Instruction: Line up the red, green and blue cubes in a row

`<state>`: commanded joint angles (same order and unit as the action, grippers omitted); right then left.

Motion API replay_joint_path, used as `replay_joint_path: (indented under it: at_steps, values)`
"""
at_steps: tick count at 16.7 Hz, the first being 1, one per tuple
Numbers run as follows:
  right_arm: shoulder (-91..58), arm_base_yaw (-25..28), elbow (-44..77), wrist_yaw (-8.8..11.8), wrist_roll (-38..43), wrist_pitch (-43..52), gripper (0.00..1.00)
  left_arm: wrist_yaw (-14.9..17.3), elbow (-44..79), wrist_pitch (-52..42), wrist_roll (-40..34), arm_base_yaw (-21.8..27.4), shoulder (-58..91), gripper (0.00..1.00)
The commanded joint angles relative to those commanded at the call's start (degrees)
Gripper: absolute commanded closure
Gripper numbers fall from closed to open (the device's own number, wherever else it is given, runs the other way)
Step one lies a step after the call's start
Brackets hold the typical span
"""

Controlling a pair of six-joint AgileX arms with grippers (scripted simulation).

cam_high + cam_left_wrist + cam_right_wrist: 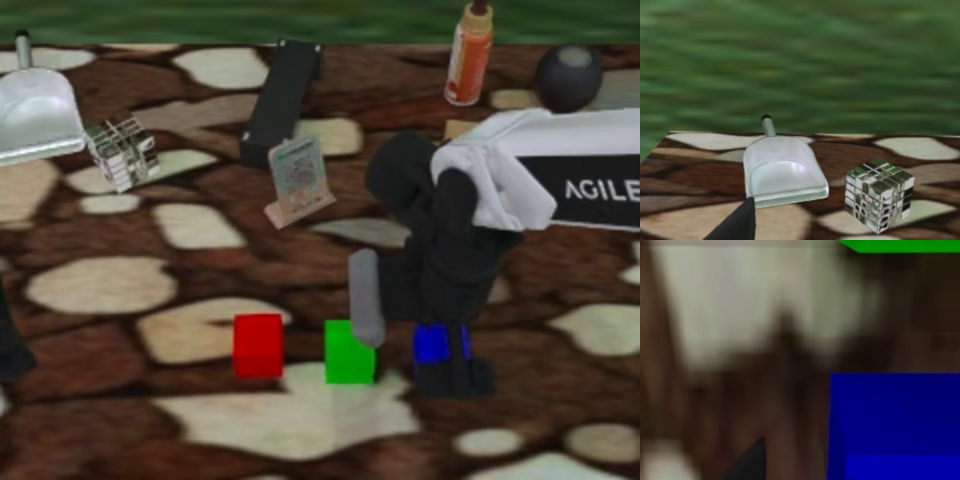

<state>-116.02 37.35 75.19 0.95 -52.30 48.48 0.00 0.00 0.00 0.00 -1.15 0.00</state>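
Right gripper (452, 372) is down at the desk (300, 420), right at the blue cube (432, 344), its dark fingers straddling the cube at the front edge of the row. Whether it's clamped on the cube or has let go, I cannot tell; the arm hides the contact from above, and the right wrist view shows only the blue face filling one corner and a single dark fingertip (752, 462) off to the side.

Just to the left sits the green cube (349, 352), then the red cube (258, 345), evenly spaced and nearly level, so the row looks all but finished.

The risk now is the exit. If the fingers drag on the way up, blue could tip or slide out of line, and with green so near, a sideways swing might knock it too.

Farther back: a small card stand (299, 180), a black box (281, 88), an orange bottle (469, 55), a mirrored cube (122, 152) and a clear scoop (38, 115). Left arm is parked off the left edge, its gripper mostly out of frame
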Motion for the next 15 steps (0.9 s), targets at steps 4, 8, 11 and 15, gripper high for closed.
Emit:
replay_joint_path:
  at_steps: [4,8,11,15]
  values:
    - [0.04,-0.08,0.01,0.0,0.0,0.01,0.0,0.0,0.0,0.0,0.0,0.0,0.0,0.0]
    - [1.29,0.18,2.77,0.04,-0.31,4.12,0.0,0.0,0.0,0.0,0.0,0.0,0.0,0.0]
    - [3.61,0.23,6.72,0.04,-0.4,10.65,0.0,0.0,0.0,0.0,0.0,0.0,0.0,0.0]
    - [5.38,0.2,9.21,0.04,-0.37,14.55,0.0,0.0,0.0,0.0,0.0,0.0,0.0,0.0]
